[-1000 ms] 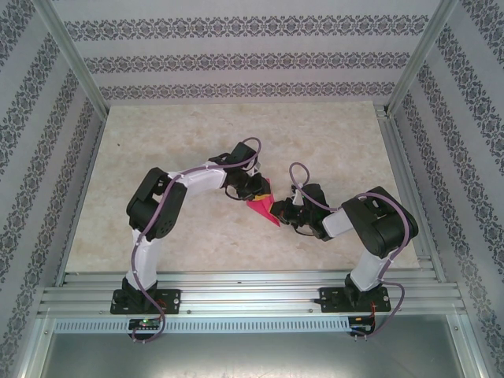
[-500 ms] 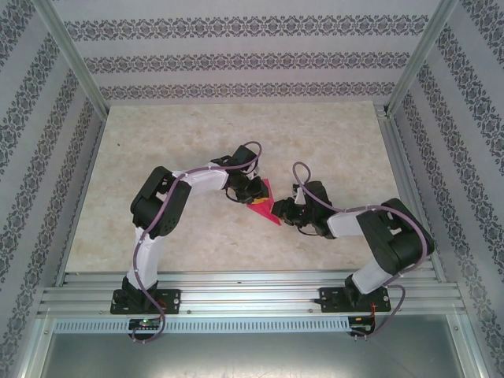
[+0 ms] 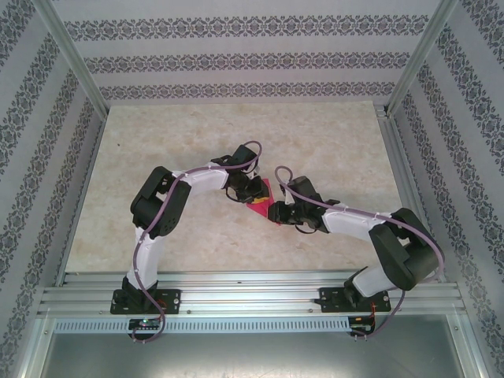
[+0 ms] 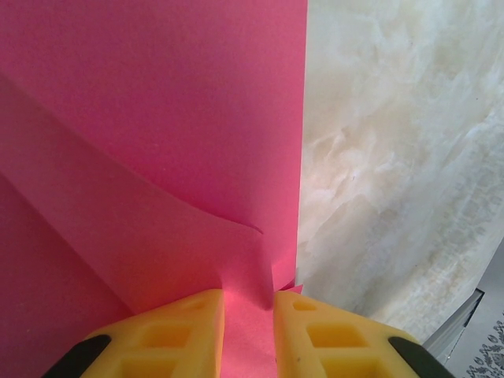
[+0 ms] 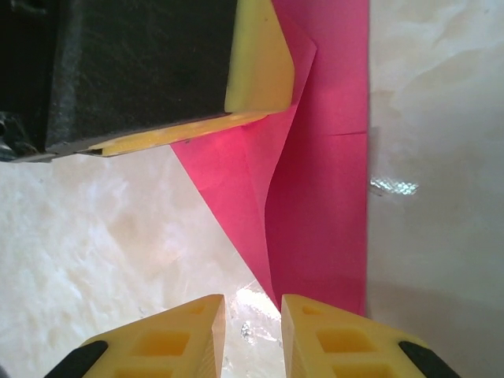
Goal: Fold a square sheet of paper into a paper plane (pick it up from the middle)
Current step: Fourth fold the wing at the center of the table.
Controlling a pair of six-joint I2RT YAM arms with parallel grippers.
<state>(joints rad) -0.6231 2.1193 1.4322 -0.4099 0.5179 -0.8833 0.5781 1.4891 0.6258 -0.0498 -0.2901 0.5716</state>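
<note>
The square sheet of paper is magenta-pink and partly folded into a pointed shape with creases; it sits at the table's middle. My left gripper is over its far end. In the left wrist view a raised flap of the paper runs between the yellow fingers of the left gripper, which stand part open and don't grip it. My right gripper is at the paper's near right tip. In the right wrist view the right gripper stands narrowly open just short of the paper's point, with bare table in its gap. The left gripper's finger shows at the top.
The marble-patterned table is walled by patterned panels and metal posts. An aluminium rail runs along the near edge by both arm bases. A small shiny speck lies on the table right of the paper.
The right arm has stretched left, bringing its gripper up to the paper's tip. The left gripper has edged slightly, and less of the paper shows from above.
</note>
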